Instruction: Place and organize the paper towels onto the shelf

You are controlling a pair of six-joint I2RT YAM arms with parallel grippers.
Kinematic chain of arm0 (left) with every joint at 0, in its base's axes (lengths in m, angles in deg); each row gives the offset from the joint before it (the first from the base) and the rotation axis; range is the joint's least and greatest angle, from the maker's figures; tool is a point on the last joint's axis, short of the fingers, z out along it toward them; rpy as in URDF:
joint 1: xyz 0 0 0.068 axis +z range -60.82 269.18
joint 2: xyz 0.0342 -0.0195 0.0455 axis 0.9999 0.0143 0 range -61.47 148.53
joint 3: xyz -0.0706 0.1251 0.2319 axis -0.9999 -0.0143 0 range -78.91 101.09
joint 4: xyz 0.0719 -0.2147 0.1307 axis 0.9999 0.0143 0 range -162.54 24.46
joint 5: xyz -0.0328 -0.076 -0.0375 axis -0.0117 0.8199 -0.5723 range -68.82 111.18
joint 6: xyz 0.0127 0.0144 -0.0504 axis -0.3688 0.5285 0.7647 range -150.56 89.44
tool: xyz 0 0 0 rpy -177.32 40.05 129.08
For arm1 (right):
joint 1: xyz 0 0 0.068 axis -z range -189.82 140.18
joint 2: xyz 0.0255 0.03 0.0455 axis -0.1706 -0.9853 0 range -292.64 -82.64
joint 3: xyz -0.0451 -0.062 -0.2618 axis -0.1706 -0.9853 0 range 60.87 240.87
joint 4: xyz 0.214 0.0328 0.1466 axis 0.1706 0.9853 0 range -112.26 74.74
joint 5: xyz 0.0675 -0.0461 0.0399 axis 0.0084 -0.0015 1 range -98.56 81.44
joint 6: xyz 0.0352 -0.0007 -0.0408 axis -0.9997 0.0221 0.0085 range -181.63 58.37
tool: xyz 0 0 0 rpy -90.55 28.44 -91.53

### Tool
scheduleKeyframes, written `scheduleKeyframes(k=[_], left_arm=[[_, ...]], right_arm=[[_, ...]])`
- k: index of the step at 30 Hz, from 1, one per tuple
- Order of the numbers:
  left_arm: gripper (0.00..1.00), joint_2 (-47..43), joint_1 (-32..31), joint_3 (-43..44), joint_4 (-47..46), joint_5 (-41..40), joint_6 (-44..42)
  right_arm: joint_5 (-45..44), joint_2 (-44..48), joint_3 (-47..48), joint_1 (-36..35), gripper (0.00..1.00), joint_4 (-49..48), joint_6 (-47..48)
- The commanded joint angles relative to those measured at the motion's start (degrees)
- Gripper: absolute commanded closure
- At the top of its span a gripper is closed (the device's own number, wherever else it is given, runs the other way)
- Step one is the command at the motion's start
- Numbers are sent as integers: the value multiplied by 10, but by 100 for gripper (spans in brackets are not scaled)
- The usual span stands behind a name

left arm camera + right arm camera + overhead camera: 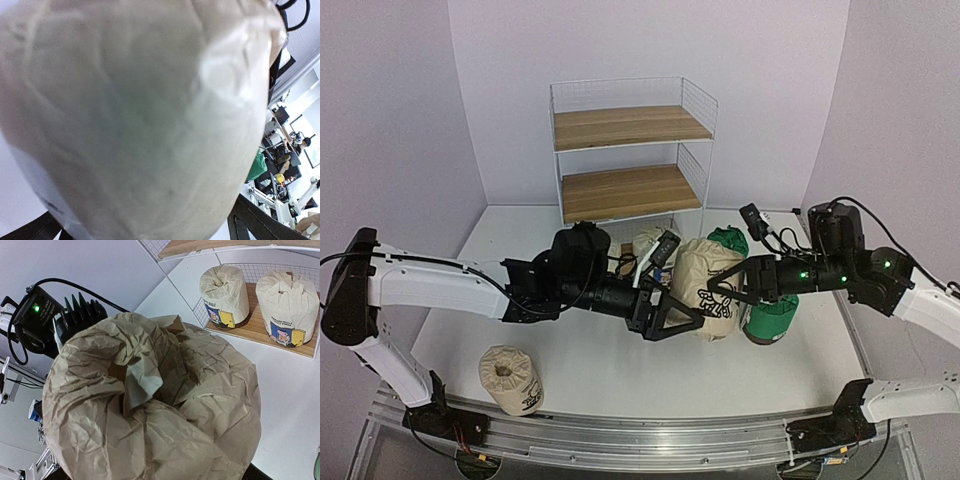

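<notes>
Paper towels in view: six rolls, in three pairs.

**Beige, count two.** The first beige roll (712, 288) is between my two grippers, in front of the shelf (630, 128). I cannot tell whether its base touches the table (620, 370). Its crumpled, gathered top fills the right wrist view. The second beige roll (510, 380) is on the table at the near left, well apart from everything else.

**Green, count two.** One green roll (772, 320) stands just beside the first beige roll, under my right gripper. The second green roll (728, 240) is behind the beige one, near the shelf's right front leg.

**White, count two.** Both white rolls (225, 296) (289, 307) stand upright side by side on the shelf's lowest board. Their blue-yellow labels face the right wrist camera. From overhead my left arm hides most of them.

**Shelf boards.** Two boards show from overhead. The lowest one, carrying the white rolls, shows in the right wrist view.

**Left gripper** (685, 312): jaws spread wide, one finger on each side of the first beige roll's left end. In the left wrist view the fingers (257, 220) show only as dark bars at the bottom corners. The wrapper fills most of that view.

**Right gripper** (745, 285): jaws drawn in on the right end of the first beige roll, pinching it. The fingers themselves are hidden in the right wrist view.
</notes>
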Motion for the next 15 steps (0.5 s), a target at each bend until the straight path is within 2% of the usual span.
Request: scheduleKeyframes(k=[1, 5, 9, 15], left_arm=[[0, -50, -2, 35, 23, -104, -17], [0, -72, -2, 27, 68, -185, -14], [0, -94, -2, 6, 83, -218, -10], [0, -161, -2, -40, 118, -267, 15]], right_arm=[[-8, 24, 17, -8, 100, -28, 3], [-14, 41, 16, -7, 100, -28, 11], [-27, 48, 24, -7, 100, -25, 21], [-128, 24, 60, -8, 100, -20, 67]])
